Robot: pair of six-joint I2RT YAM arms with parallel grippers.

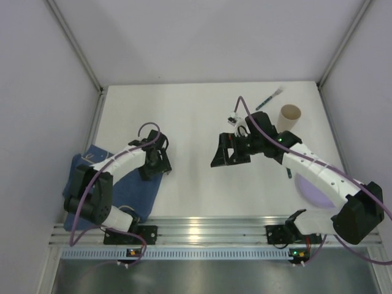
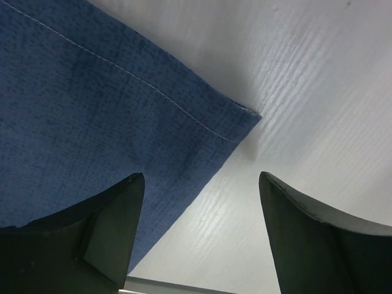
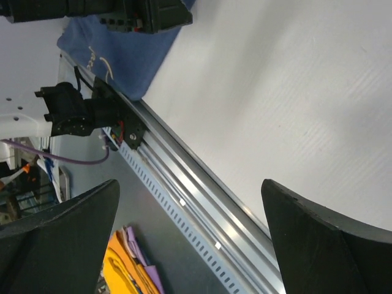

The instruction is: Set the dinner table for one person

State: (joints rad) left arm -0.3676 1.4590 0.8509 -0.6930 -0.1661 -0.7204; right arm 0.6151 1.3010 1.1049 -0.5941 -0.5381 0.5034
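The dinner table (image 1: pixel 196 116) is a matte white surface with a silver rail along its near edge. My left gripper (image 1: pixel 153 170) is open and empty, low over the right corner of a blue cloth (image 1: pixel 122 187). In the left wrist view the gripper (image 2: pixel 202 184) straddles the cloth's (image 2: pixel 92 104) edge and bare table (image 2: pixel 318 92). My right gripper (image 1: pixel 223 157) is open and empty above the table's middle; its wrist view (image 3: pixel 190 190) looks across the table (image 3: pixel 294 79) at the rail (image 3: pixel 202 196). A lavender plate (image 1: pixel 312 188) lies partly under the right arm.
A tan paper cup (image 1: pixel 290 116) stands upright at the back right, with a slim utensil (image 1: pixel 269 98) behind it and a small white object (image 1: pixel 233 118) to its left. Orange and purple cloths (image 3: pixel 128 263) lie below the table's edge. Walls enclose three sides.
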